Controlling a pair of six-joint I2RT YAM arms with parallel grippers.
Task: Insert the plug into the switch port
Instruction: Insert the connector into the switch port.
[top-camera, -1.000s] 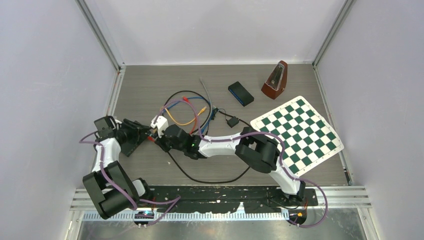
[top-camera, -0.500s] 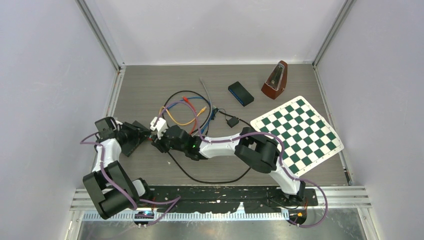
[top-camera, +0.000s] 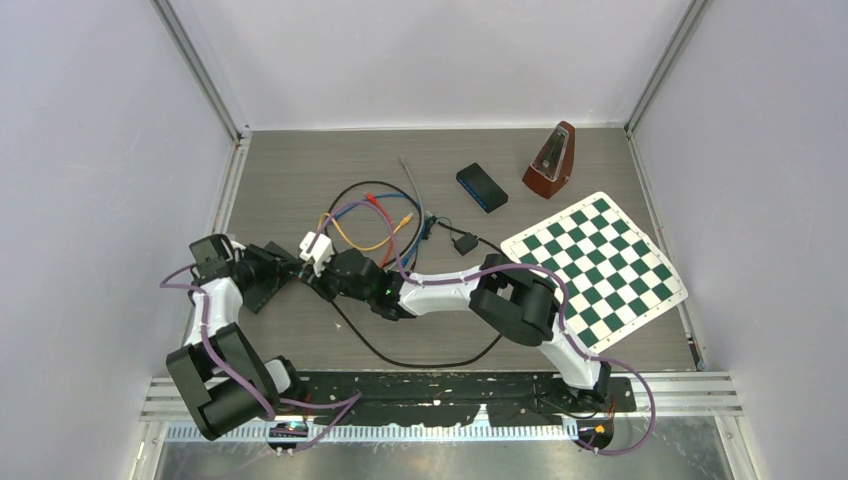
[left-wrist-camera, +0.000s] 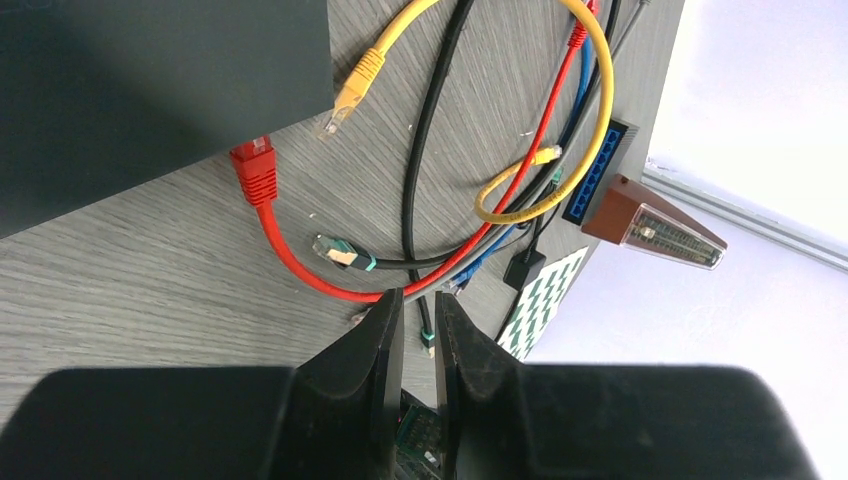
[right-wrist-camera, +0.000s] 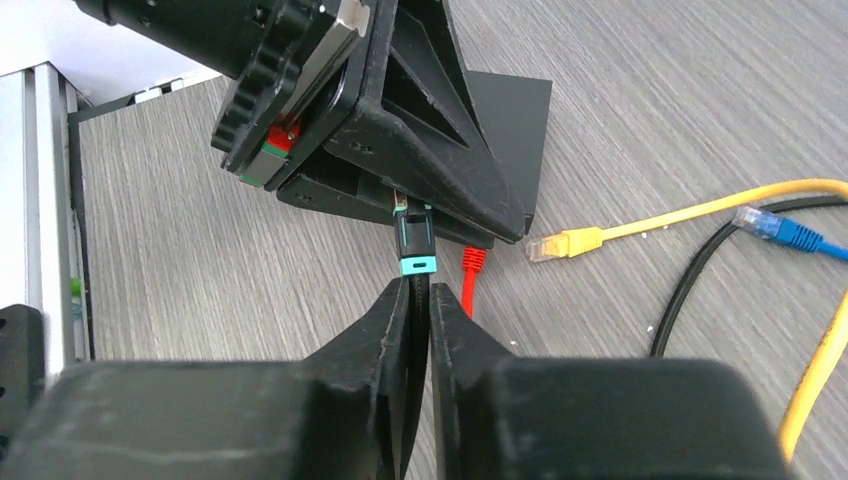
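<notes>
- The right gripper (right-wrist-camera: 420, 290) has its jaws pinched shut on a thin black cable, just behind the teal-collared plug (right-wrist-camera: 415, 240).
- The plug points away from the right jaws. Its clear tip runs in between the black fingers of the left gripper (left-wrist-camera: 418, 300), whose jaws stand nearly together and appear to clamp that front end.
- The flat black box (right-wrist-camera: 515, 120) lies on the grey wood-grain counter (top-camera: 300, 170), right behind the left jaws, and they hide much of its near edge.
- A red plug (left-wrist-camera: 255, 168) sits at the box's edge, just beside the held plug; whether it is seated there cannot be told.
- A yellow plug (left-wrist-camera: 358, 78), a blue plug (right-wrist-camera: 785, 230) and a second teal-collared plug (left-wrist-camera: 338, 250) lie loose near the box among looping cables.
- Farther off stand a small black box with a row of blue ports (top-camera: 482, 187), a brown wooden metronome (top-camera: 550, 160) and a green-and-white checkered mat (top-camera: 595, 265).
</notes>
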